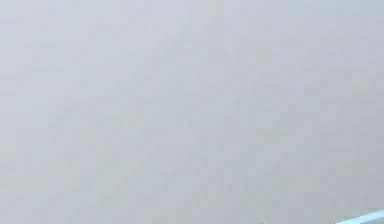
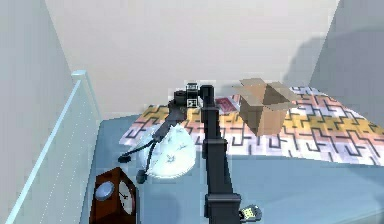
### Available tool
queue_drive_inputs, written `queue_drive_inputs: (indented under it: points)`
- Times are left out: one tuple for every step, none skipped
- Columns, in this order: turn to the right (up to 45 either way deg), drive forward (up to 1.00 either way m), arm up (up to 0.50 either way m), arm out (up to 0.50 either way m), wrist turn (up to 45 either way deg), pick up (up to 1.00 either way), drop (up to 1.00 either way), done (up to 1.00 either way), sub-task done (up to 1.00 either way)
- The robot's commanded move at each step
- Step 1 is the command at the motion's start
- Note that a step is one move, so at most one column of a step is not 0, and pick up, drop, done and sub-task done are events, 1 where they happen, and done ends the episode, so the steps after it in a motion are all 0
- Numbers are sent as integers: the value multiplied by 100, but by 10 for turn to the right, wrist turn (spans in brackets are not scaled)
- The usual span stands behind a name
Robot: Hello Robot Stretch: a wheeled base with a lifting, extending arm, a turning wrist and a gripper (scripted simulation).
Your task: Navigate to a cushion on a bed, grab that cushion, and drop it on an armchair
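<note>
A bed (image 2: 300, 180) with a blue-grey sheet and a patterned quilt (image 2: 330, 130) takes up the arm side view. On it lies a pale, ruffled, cushion-like thing (image 2: 172, 156), left of the dark arm bar (image 2: 215, 150). The gripper (image 2: 160, 130) reaches down-left from its dark body beside the two white squares, at or over that pale thing. Since the pale thing rests on the bed right there, I cannot tell whether the gripper holds anything.
An open cardboard box (image 2: 262, 108) stands on the quilt right of the arm. A wooden mantel clock (image 2: 114, 196) sits at the lower left, a small dark handset (image 2: 248, 212) near the bottom edge. A pale rail (image 2: 60, 140) borders the bed's left. A blank wall (image 1: 190, 100) faces the forward view.
</note>
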Motion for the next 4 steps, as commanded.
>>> queue_drive_inputs:
  points:
    - [0,0,0,0,450,0,0,0,0]
    - [0,0,0,0,150,0,0,0,0]
    - [0,0,-30,0,0,0,0,0,0]
    - [0,0,0,0,0,100,0,0,0]
